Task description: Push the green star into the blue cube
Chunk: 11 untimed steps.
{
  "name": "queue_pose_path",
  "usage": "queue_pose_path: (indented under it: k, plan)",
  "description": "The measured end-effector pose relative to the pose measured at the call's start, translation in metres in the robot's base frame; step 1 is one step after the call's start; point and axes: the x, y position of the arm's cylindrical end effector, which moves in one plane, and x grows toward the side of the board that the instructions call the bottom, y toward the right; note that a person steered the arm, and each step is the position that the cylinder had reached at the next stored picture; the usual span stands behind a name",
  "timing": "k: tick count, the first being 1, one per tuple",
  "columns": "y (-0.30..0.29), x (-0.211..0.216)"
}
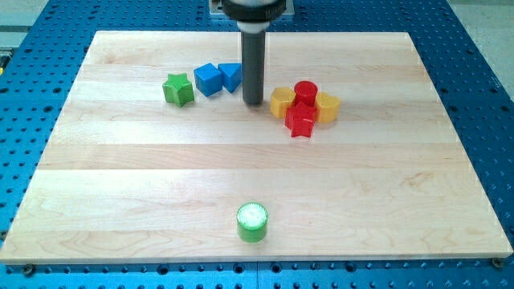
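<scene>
The green star (178,89) lies on the tabletop (257,177), to the view's left of the tip (253,103) and apart from it. The blue cube (208,79) sits between star and tip, just beside the star, not touching it. A second blue block (231,75) touches the cube and stands just left of the rod. No gripper is fitted; the arm ends in a plain rod. Right of the tip, near it, cluster a yellow block (281,102), a red cylinder (305,91), a red block (300,122) and another yellow block (327,106). A green cylinder (252,221) stands well below the tip.
</scene>
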Motion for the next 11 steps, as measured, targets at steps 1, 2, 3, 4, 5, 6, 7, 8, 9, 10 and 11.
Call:
queue_pose_path:
  k: [1,2,3,4,5,6,7,8,9,10,11]
  plan:
    - [-0.014,0.029]
    - [-0.066,0.029]
    - [-0.144,0.027]
    - [-0.221,0.018]
    - [-0.248,0.011]
    - [-0.214,-0.007]
    - [-0.151,-0.011]
    - [-0.124,-0.011]
    - [-0.122,-0.011]
    - [-0.104,-0.023]
    - [-0.074,-0.041]
